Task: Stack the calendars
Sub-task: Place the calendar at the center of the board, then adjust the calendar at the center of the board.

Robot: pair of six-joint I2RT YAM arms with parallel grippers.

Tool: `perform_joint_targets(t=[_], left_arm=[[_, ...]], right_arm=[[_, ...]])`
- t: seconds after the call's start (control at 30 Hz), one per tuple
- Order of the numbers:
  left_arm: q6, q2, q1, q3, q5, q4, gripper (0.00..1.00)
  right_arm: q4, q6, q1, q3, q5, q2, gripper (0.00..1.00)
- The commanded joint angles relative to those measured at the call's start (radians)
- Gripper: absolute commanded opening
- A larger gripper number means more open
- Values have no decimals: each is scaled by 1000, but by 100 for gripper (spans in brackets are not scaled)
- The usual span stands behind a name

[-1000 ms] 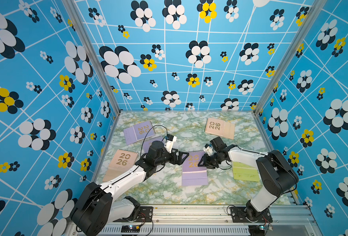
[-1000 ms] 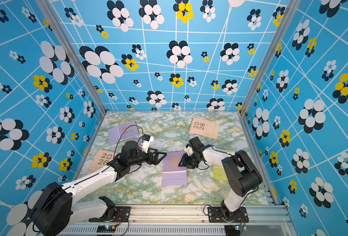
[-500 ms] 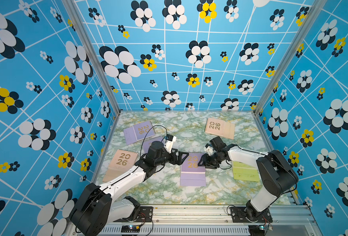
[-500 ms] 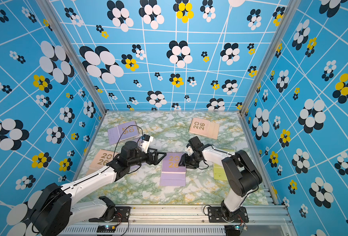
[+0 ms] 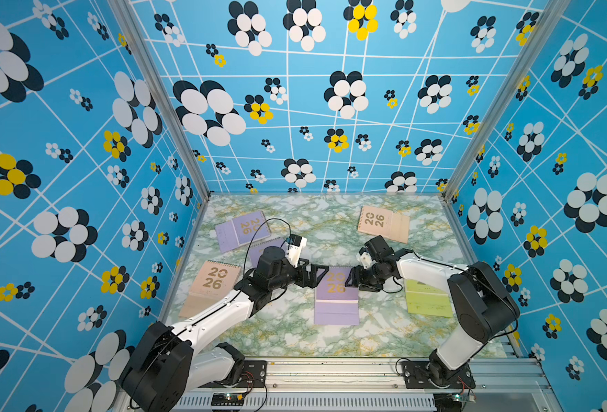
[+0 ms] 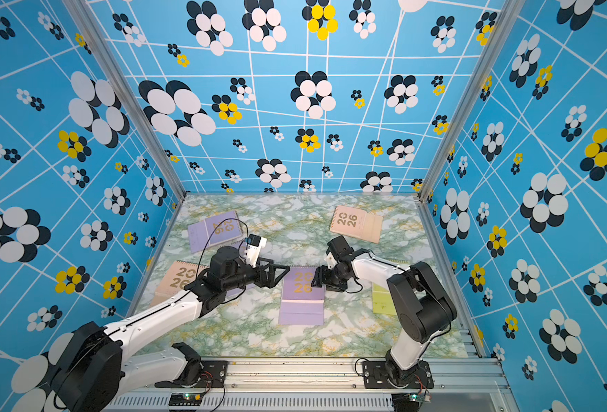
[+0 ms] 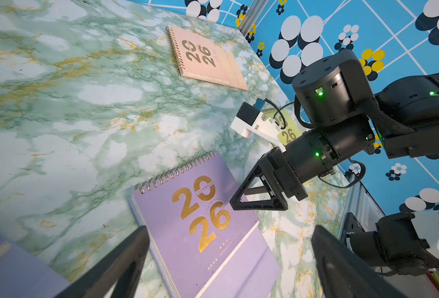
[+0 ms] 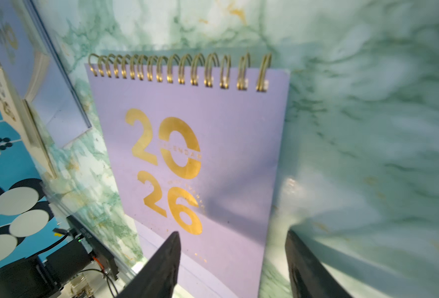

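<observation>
Flat spiral-bound lavender calendar between left jaws, wide, and right jaws, parted.

Flat lavender spiral-bound calendar and green-and-white marbled tabletop.
Its numerals are gold; blue walls show black, white and yellow flowers.
</observation>
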Motion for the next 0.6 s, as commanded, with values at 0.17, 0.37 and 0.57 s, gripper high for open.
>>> perform_joint_targets(t=[0.17,0.37,0.57], left_arm=[[49,-43,0,14,-46,-58,100],[54,-55,6,20,-61,-73,99],[67,-69,14,53,-85,-113,100]], right_arm=[[-113,-71,-169,198,138,-24,74],[-178,-138,-292,417,151,83,87],[-191,-153,-403,612,176,218,96]])
